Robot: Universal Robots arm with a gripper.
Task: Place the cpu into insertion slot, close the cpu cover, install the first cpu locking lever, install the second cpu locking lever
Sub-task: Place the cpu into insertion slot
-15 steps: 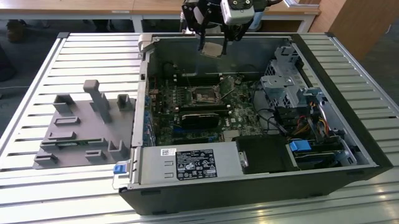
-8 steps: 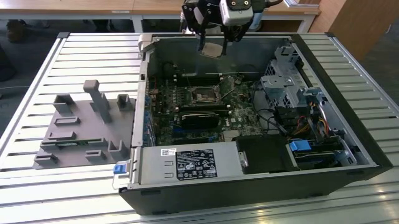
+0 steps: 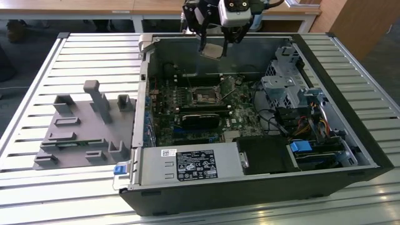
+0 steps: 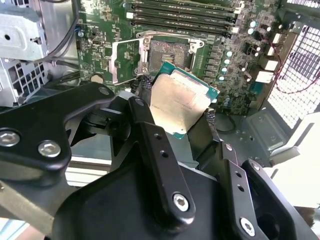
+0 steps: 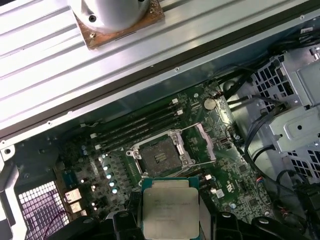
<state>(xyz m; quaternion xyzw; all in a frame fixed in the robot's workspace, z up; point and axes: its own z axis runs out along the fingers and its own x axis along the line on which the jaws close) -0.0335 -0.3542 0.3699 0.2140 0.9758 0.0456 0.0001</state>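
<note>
Slatted metal surface (image 3: 62, 197) is carrying an open computer case (image 3: 250, 197). Exterior view: the arm (image 3: 234, 11) is hovering over the case, its fingers (image 3: 202, 41) pinching the chip (image 3: 213, 50) by its edges, well above the socket (image 3: 204, 96). Second wrist view: the cover (image 4: 125, 60) is standing open beside the bare socket (image 4: 167, 54). First wrist view: the chip (image 5: 170, 210) is hanging short of the socket (image 5: 159, 156); levelling and squaring it before lowering seems wise.

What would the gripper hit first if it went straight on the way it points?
Likely the open insertion slot, which would be touched by the cpu that the gripper holds, though depth is unclear.
</note>
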